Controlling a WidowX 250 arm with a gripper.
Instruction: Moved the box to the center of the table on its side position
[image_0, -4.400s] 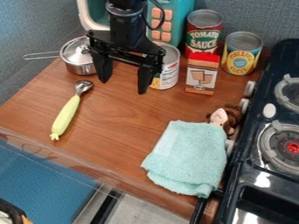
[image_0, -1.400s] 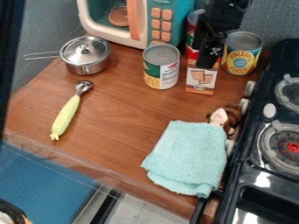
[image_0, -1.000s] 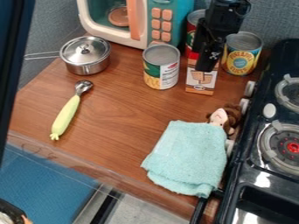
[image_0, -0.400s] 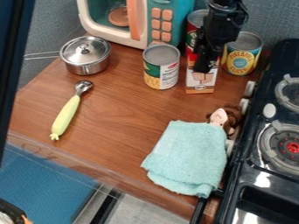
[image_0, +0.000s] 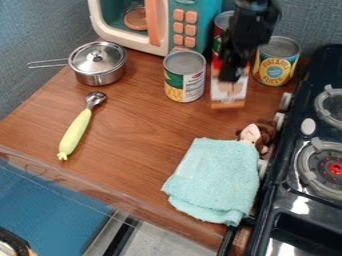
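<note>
jaws closed on box (image_0: 228, 97), among cans (image_0: 275, 65)

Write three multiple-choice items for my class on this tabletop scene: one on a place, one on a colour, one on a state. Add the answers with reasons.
1. Where is the gripper?
A) Over the towel
B) Over the stove
C) At the upper part of the box

2. What colour is the handle of the scoop?
A) Pale yellow-green
B) Red
C) Black

3. How is the metal pot?
A) Tipped over
B) Upright, lid on
C) Upright, lid off

Answers:
1: C, the black gripper overlaps the box's upper part.
2: A, the long handle is plainly yellow-green.
3: B, the knobbed lid covers the standing pot.
</note>
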